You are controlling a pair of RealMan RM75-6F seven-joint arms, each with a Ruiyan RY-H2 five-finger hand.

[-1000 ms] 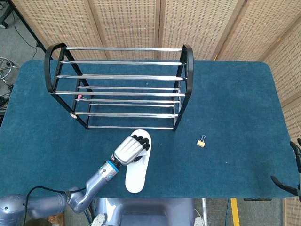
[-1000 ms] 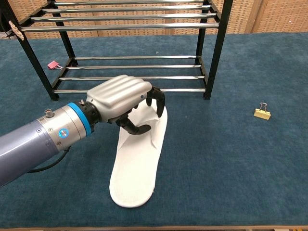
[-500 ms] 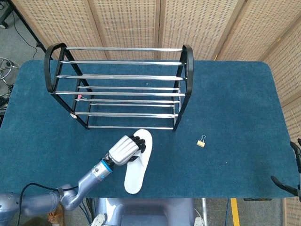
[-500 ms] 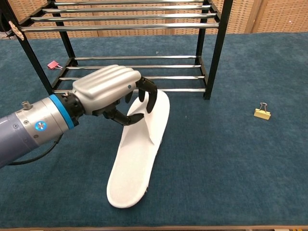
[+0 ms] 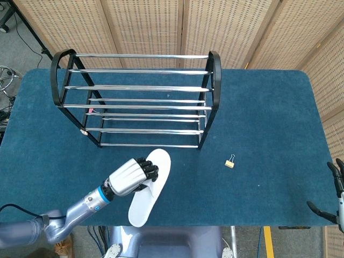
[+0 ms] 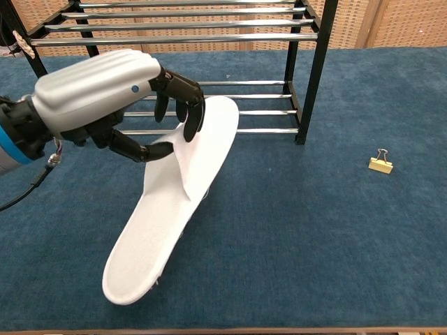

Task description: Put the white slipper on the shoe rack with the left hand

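Left hand (image 6: pixel 105 98) on white slipper (image 6: pixel 171 202) — flat, open-toed, heel-low.

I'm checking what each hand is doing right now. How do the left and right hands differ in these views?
The left hand grips the white slipper by its strap in front of the shoe rack; the right hand holds nothing. The left hand shows whole in both views, over the table; the right shows only at the head view's right edge, off the table's side. Both have dark fingers.
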